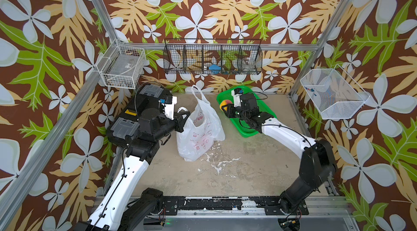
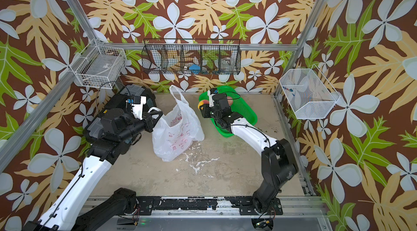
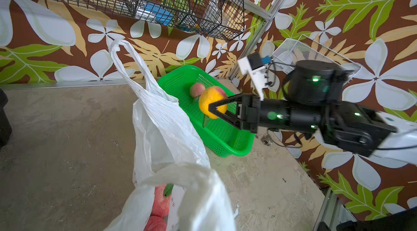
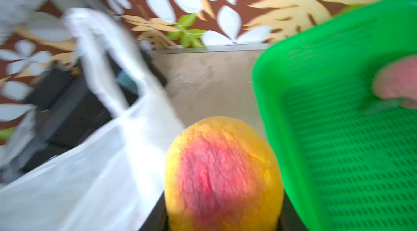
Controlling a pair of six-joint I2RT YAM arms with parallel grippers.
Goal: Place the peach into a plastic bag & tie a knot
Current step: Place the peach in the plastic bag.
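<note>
Right pincer (image 3: 213, 106): jaws closed on the peach (image 3: 211, 101), a finger on either side, fruit held clear of the basket floor. Peach is yellow-orange with a red blush. The right wrist view is blurred, but we make out the peach (image 4: 223, 173) between the jaws

Just below this pincer: green basket (image 3: 225, 146), resting on the table (image 1: 237, 169). The held peach hangs at the basket's rim on the bag side. Off to the pincer's side, on the basket floor, lies a second peach (image 3: 196, 89), pinker

Ahead of the fingertips, near but not touching: the bag (image 1: 198, 132), white with red print, slumped on the table between the two pincers, mouth open upward

Left pincer (image 1: 184, 114): we note it shut on one handle (image 1: 181, 109), holding that side of the bag up. In the left wrist view this handle (image 3: 191, 173) crosses close before the lens. Below it, inside the bag, we see red fruit (image 3: 160, 200)

Beyond the left pincer the far handle (image 1: 198, 94) stands upright and free, apart from the held one

Well past both pincers, on the back wall: black wire rack (image 1: 212, 59)
</note>
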